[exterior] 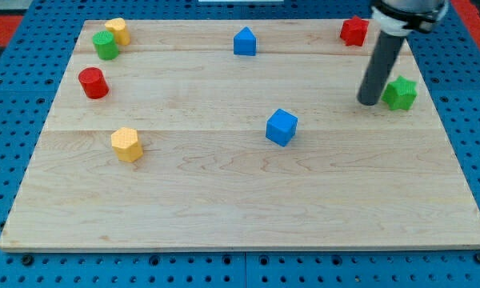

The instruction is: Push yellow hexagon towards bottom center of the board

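Yellow hexagon [126, 144] on pale wooden board [224, 200] over blue pegboard [16, 120], my tip [369, 102] well apart; no hand.

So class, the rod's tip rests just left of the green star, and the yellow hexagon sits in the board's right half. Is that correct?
Not quite. My tip is indeed just left of the green star, but the yellow hexagon sits in the board's left half, not its right, as the camera view shows.

Single camera, mounted high at the bench's [240, 200] near edge, looking down obliquely across it. Whole board in frame, medium range; far edge near view's top.
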